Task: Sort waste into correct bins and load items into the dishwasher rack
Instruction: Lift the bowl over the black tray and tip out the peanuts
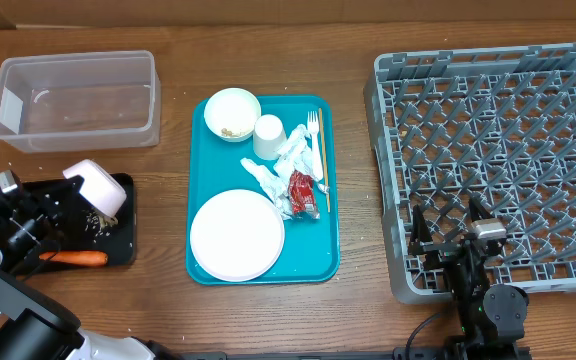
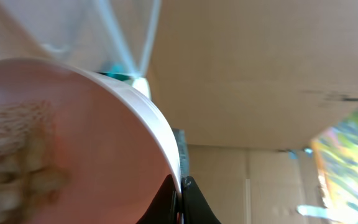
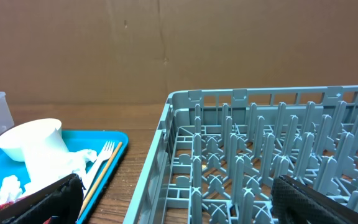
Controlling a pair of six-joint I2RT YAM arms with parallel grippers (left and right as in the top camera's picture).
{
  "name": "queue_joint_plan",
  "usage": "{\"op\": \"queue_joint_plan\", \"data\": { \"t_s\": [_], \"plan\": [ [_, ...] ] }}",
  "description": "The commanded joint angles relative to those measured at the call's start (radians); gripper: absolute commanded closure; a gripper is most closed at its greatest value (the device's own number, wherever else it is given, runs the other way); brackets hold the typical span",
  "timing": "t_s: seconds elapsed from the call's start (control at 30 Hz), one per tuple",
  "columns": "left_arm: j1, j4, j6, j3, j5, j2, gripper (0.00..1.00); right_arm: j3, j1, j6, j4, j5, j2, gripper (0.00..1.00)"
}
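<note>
**A:** Left jaws?
**B:** Pinching the rim of a small white bowl (image 1: pixel 96 187), which is tipped on its side (blurry beige scraps (image 2: pixel 17 155) inside). Black tray (image 1: pixel 118 245) sits right under the jaws, with the carrot (image 1: pixel 73 258) on it, near them.
**A:** Right jaws?
**B:** Spread wide with nothing between them, over the dishwasher rack (image 1: pixel 382 140) corner. Teal tray (image 1: pixel 200 200) is on the counter off to their left, holding the plate (image 1: pixel 236 235), cup (image 1: pixel 270 136) and fork (image 1: pixel 313 128).
</note>
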Motion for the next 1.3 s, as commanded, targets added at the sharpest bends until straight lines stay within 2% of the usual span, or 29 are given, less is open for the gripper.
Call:
{"op": "queue_joint_plan", "data": {
  "t_s": [0.0, 0.13, 0.3, 0.37, 0.43, 0.53, 0.63, 0.73, 0.8, 1.0, 1.17, 1.27],
  "plan": [
    [0.010, -0.016, 0.007, -0.005, 0.116, -0.001, 0.96, -0.010, 0.005, 0.003, 0.007, 0.006, -0.008, 0.00],
    [0.036, -0.025, 0.001, -0.005, 0.069, 0.000, 0.96, -0.010, 0.005, 0.003, 0.007, 0.006, -0.008, 0.00],
    [0.096, -0.114, -0.016, -0.006, 0.052, 0.000, 0.96, -0.010, 0.005, 0.003, 0.007, 0.006, -0.008, 0.00],
    [0.113, -0.150, -0.026, -0.006, 0.069, 0.000, 0.96, -0.010, 0.005, 0.003, 0.007, 0.006, -0.008, 0.00],
    [0.118, -0.219, 0.030, -0.006, 0.122, 0.000, 0.96, -0.010, 0.005, 0.003, 0.007, 0.006, -0.008, 0.00],
    [0.117, -0.167, -0.002, -0.006, 0.120, 0.000, 0.96, -0.010, 0.005, 0.003, 0.007, 0.006, -0.008, 0.00],
    [0.113, -0.275, 0.027, -0.006, 0.121, 0.000, 0.96, -0.010, 0.005, 0.003, 0.007, 0.006, -0.008, 0.00],
    [0.115, -0.203, 0.019, -0.006, 0.122, 0.000, 0.96, -0.010, 0.005, 0.003, 0.007, 0.006, -0.008, 0.00],
    [0.115, -0.281, 0.026, -0.006, 0.122, -0.001, 0.96, -0.010, 0.005, 0.003, 0.007, 0.006, -0.008, 0.00],
    [0.092, -0.372, 0.270, -0.002, 0.118, -0.033, 0.96, -0.010, 0.005, 0.003, 0.007, 0.006, -0.008, 0.00],
    [0.015, -0.601, 0.517, 0.076, 0.056, -0.174, 0.96, -0.010, 0.005, 0.003, 0.007, 0.006, -0.008, 0.00],
    [-0.063, -0.663, 0.542, 0.160, -0.029, -0.274, 0.96, -0.010, 0.005, 0.003, 0.007, 0.006, -0.008, 0.00]
  ]
}}
